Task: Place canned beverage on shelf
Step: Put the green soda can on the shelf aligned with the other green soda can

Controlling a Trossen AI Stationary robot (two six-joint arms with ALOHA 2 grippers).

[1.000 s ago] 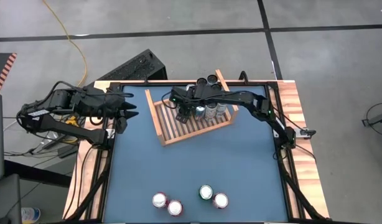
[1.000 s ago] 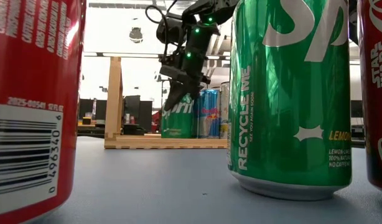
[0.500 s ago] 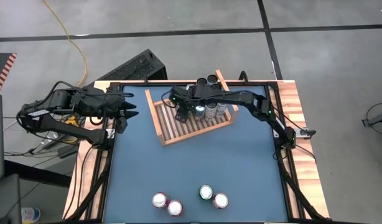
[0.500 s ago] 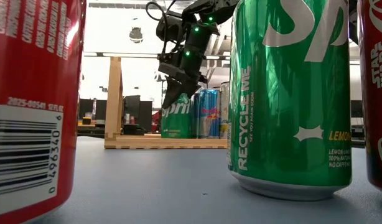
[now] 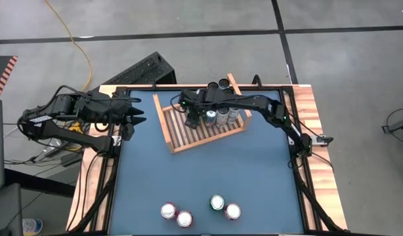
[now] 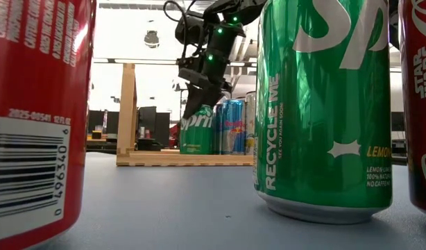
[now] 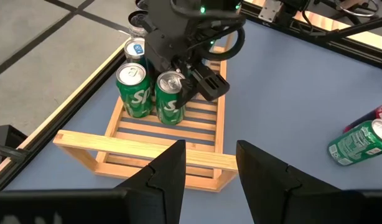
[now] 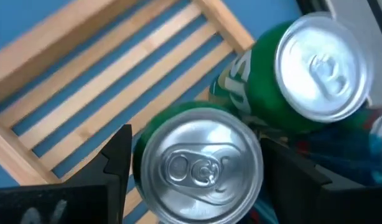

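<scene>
The shelf (image 5: 200, 122) sits at the table's far end and holds several upright cans, apparently more than five, clustered at its right end. The right gripper (image 7: 190, 86) hangs just above a green can (image 7: 170, 99) standing on the shelf slats, fingers spread and clear of it. The left gripper (image 5: 137, 116) waits left of the shelf, partly open, empty.

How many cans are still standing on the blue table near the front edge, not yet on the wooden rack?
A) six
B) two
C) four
C: the high view shows four cans upright on the blue table, well apart from the wooden rack, where the right pincer is over a green can.
</scene>
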